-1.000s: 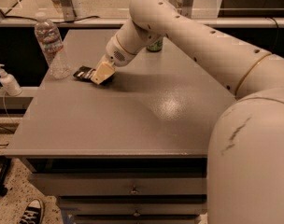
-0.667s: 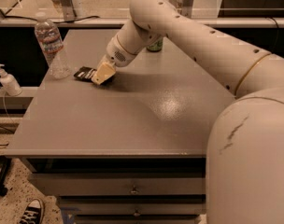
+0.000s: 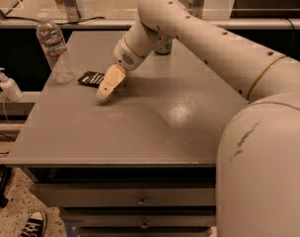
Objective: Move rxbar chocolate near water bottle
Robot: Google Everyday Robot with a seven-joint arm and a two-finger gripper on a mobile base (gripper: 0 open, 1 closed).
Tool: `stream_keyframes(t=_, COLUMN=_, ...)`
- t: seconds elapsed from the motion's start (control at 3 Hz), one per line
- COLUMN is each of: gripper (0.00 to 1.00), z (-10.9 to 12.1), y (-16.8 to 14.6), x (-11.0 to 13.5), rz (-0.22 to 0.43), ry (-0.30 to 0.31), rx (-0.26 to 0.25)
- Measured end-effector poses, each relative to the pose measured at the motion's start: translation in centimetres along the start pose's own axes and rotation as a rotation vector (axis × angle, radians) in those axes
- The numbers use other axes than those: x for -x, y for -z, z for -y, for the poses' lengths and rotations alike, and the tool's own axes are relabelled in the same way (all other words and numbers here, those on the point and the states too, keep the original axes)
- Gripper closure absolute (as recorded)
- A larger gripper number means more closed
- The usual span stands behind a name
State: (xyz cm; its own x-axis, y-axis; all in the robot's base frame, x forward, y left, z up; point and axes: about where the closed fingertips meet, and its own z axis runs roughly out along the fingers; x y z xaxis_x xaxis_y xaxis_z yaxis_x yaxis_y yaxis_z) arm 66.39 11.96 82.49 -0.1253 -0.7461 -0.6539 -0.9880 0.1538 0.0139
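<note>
The rxbar chocolate [image 3: 90,78], a flat black wrapped bar, lies on the grey table [image 3: 140,132] near its left edge. Just left of the bar stands the water bottle [image 3: 54,48], clear with a white cap and a red-and-white label. My gripper [image 3: 105,92] points down at the table just right of the bar and a little nearer the front. It covers the bar's right end, and nothing shows in its grasp. The arm reaches in from the right.
A green soda can [image 3: 165,48] stands at the back of the table, mostly hidden behind my arm. A small white pump dispenser [image 3: 9,85] sits on a lower ledge left of the table. Drawers run under the table front; a shoe [image 3: 34,223] lies on the floor.
My gripper has opened wider, staying almost in place at the bar's right end. The bar stays flat beside the water bottle.
</note>
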Motion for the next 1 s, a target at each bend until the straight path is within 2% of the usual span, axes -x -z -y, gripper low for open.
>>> stream_keyframes(t=0.33, gripper=0.0, z=0.7, y=2.1, x=0.2, rz=0.015, ry=-0.012, rx=-0.024)
stream_keyframes(t=0.67, gripper=0.0, z=0.9, y=6.4, x=0.1, rz=0.046, ry=-0.032, rx=-0.075)
stream_keyframes(t=1.0, gripper=0.0, z=-0.1, y=12.8, x=-1.5, rz=0.104, ry=-0.074, rx=-0.144)
